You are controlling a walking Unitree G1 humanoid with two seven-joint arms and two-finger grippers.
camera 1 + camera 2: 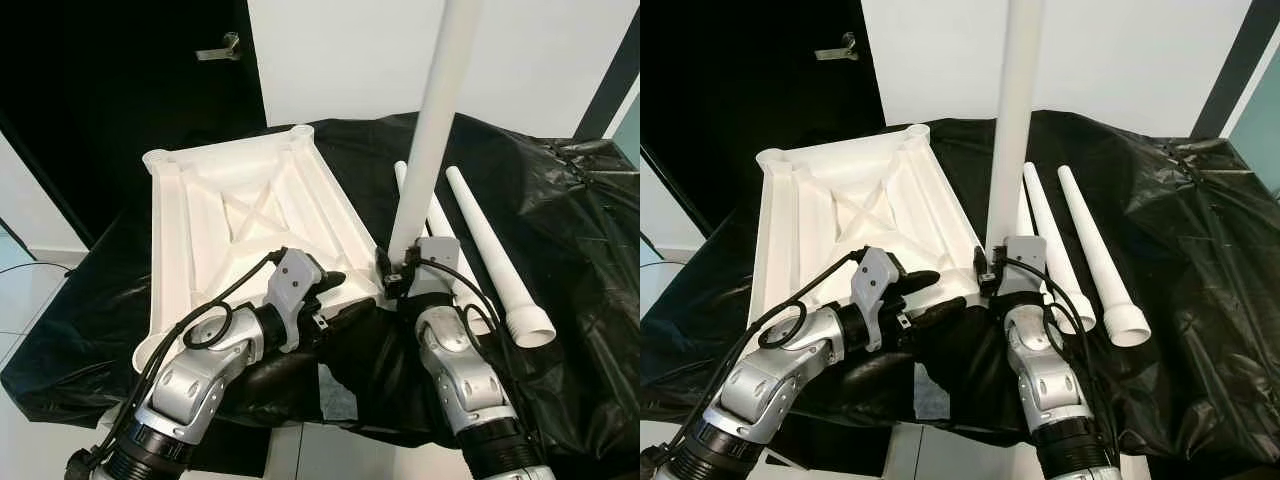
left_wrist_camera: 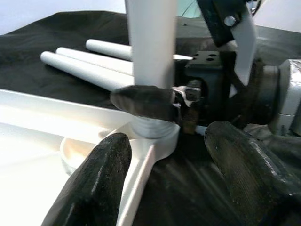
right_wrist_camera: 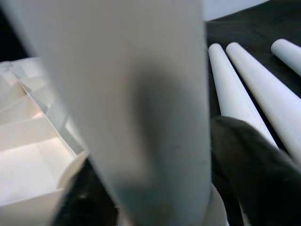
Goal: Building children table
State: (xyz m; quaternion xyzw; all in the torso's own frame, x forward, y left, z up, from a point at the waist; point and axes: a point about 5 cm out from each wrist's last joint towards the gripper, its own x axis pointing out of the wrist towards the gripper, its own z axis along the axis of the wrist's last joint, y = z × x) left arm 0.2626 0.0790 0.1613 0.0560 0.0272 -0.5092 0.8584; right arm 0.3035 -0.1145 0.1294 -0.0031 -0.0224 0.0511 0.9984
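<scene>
The white table top [image 1: 200, 230] lies upside down on a surface covered with black plastic sheet. One white leg [image 1: 435, 110] stands upright in the socket [image 2: 155, 134] at its near right corner. My right gripper [image 1: 392, 272] is shut on the foot of this leg, just above the socket; one finger [image 2: 146, 103] wraps across it. My left gripper [image 1: 335, 295] is open, low at the same corner, and its two fingers [image 2: 94, 179] straddle the corner rim without holding anything. The leg [image 3: 136, 94] looms very close in the right wrist view.
Three spare white legs [image 1: 495, 255] lie side by side on the black sheet [image 1: 580, 230] right of the upright leg. A dark door with a handle [image 1: 222, 48] stands at the back left, next to a white wall. The covered surface ends close in front of me.
</scene>
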